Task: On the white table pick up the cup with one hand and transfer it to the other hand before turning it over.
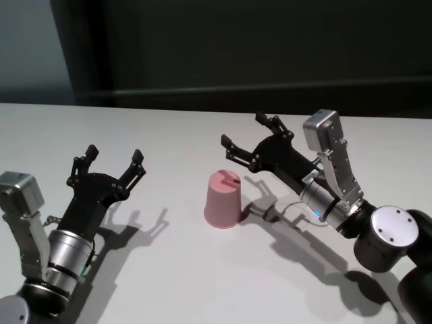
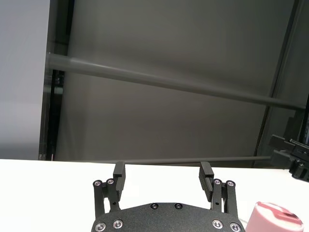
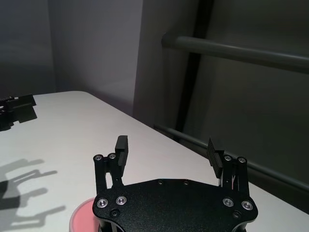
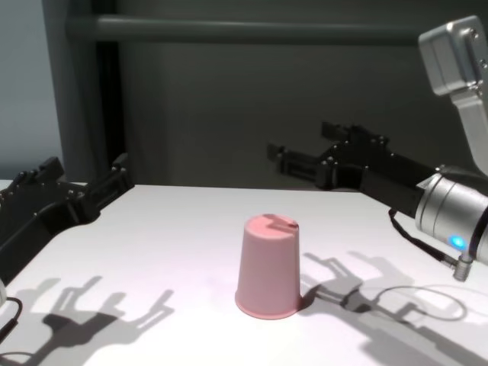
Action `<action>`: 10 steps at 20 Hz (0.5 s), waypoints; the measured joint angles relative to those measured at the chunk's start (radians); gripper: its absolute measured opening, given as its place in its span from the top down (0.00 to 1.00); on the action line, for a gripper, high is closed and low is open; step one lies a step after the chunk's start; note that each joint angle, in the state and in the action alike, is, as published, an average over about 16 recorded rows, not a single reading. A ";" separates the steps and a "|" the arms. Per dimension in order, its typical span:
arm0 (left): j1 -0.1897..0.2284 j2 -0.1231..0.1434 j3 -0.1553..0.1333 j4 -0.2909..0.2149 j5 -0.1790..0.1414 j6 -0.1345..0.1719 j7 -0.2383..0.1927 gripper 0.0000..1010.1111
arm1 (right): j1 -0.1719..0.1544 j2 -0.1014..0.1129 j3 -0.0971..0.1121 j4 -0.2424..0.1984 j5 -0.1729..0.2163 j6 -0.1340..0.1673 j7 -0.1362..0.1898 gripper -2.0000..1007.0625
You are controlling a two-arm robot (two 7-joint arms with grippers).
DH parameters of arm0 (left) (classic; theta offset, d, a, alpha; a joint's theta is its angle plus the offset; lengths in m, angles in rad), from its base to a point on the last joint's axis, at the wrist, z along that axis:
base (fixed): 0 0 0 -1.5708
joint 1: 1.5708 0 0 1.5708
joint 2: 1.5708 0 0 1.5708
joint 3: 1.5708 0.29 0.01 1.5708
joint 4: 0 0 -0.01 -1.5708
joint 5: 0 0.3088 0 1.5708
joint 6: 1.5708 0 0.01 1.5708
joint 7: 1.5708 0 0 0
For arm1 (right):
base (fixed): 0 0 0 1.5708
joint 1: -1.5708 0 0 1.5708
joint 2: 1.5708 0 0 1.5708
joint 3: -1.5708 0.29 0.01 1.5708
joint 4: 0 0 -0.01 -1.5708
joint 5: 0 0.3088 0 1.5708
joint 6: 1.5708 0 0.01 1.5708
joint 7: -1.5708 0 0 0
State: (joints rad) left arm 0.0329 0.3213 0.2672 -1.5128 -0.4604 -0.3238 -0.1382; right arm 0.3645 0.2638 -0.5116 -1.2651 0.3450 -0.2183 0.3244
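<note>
The salmon-pink cup (image 1: pixel 224 200) stands upside down, base up, in the middle of the white table (image 1: pixel 169 270); nothing holds it. My right gripper (image 1: pixel 241 129) hovers open just above and behind the cup, on its right side, with nothing between the fingers. In the right wrist view the cup (image 3: pixel 84 217) shows below the open right gripper (image 3: pixel 167 144). My left gripper (image 1: pixel 115 154) stands open and empty to the left of the cup, well apart from it. The chest view shows the cup (image 4: pixel 268 265) free between both arms.
A dark wall with a grey horizontal rail (image 4: pixel 267 30) runs behind the table's far edge (image 1: pixel 202 108). Shadows of both grippers fall on the tabletop beside the cup.
</note>
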 joint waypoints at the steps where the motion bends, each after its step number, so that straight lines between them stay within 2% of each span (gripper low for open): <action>1: 0.000 0.000 0.000 0.000 0.000 0.000 0.000 0.01 | -0.007 -0.003 0.009 -0.005 -0.011 -0.011 -0.023 0.00; 7: 0.000 0.000 0.000 0.000 0.000 0.000 0.000 0.01 | -0.059 -0.019 0.061 -0.037 -0.081 -0.065 -0.163 0.00; 10: 0.000 0.000 0.000 0.000 0.000 0.000 0.000 0.01 | -0.089 -0.026 0.084 -0.055 -0.109 -0.084 -0.220 0.00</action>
State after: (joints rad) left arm 0.0329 0.3213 0.2672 -1.5128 -0.4604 -0.3238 -0.1382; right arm 0.2753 0.2383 -0.4274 -1.3204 0.2355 -0.3021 0.1041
